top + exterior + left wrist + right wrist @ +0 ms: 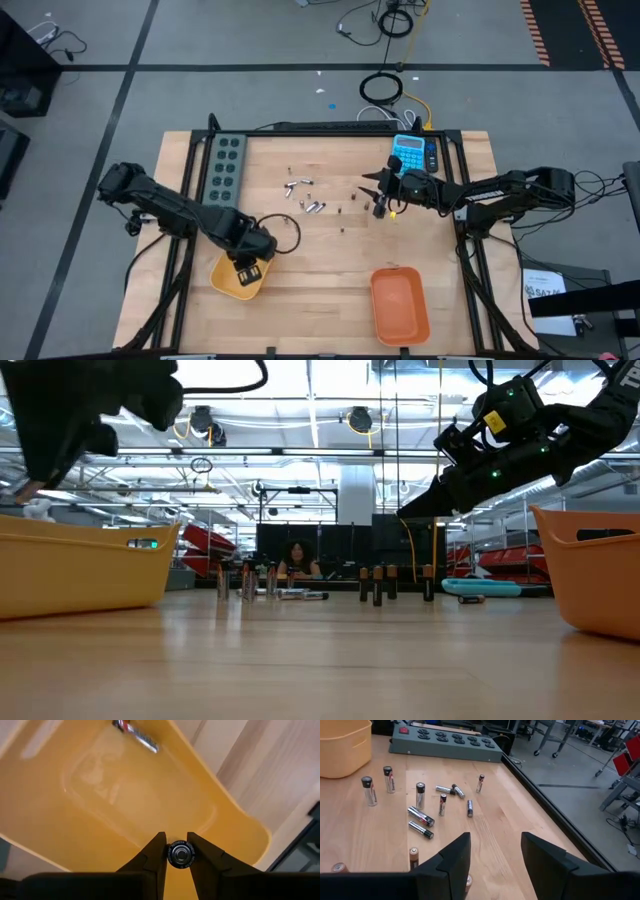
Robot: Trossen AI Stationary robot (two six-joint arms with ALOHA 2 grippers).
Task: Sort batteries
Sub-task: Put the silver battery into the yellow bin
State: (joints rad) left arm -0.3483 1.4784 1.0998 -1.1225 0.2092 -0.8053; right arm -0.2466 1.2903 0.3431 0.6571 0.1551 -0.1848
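Left arm: reaches in from the table's left side, wrist hanging over the yellow tray (228, 279) near the front edge.
Left gripper (179, 851): fingers closed on a battery (180, 854), seen end-on between the tips, held above the tray floor.
Yellow tray contents: one silvery battery (136, 735) lying flat near the far wall in the left wrist view.
Grey power strip (224, 170): along the table's left rear, behind the yellow tray.
Loose batteries (306, 195): scattered mid-table; some silvery ones stand upright, others lie flat; the right wrist view shows the same cluster (421, 816).
Dark batteries (378, 584): a few upright in the low view, right of the silvery group.
Orange tray (399, 304): front of table, right of centre; contents not clear.
Right gripper (375, 193): raised above the table beside the dark batteries, fingers partly open, nothing held.
Blue calculator (414, 152): rear of table, just behind the right gripper.
Background: a person seated far beyond the table in the low view.
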